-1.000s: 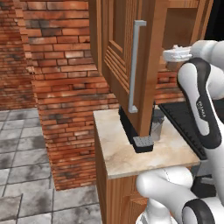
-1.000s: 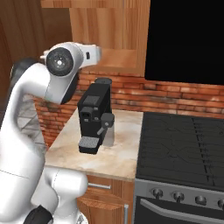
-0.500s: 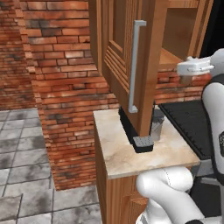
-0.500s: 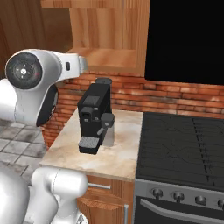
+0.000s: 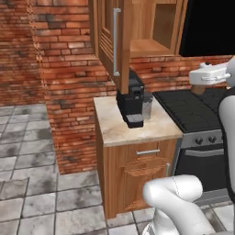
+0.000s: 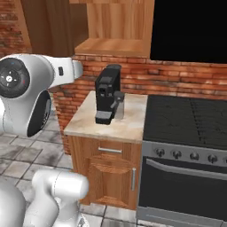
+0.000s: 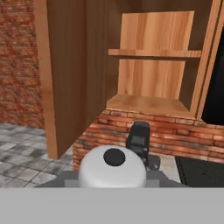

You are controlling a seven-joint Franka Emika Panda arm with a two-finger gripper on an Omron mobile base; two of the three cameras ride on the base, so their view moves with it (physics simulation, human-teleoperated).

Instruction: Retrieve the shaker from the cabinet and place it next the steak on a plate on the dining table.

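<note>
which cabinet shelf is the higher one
The thin shelf board midway up the open cabinet; the other, the cabinet floor, sits lower, just above the brick wall.

Brick wall (image 5: 64,69), grey stone floor (image 5: 27,183), black stove (image 6: 186,128).

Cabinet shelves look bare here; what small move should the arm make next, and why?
Probably swing the hand away from the cabinet and turn to leave. Both shelves in the hand view are bare and the door stands open, so nothing seems left to fetch. The shaker sits in the hand.
</note>
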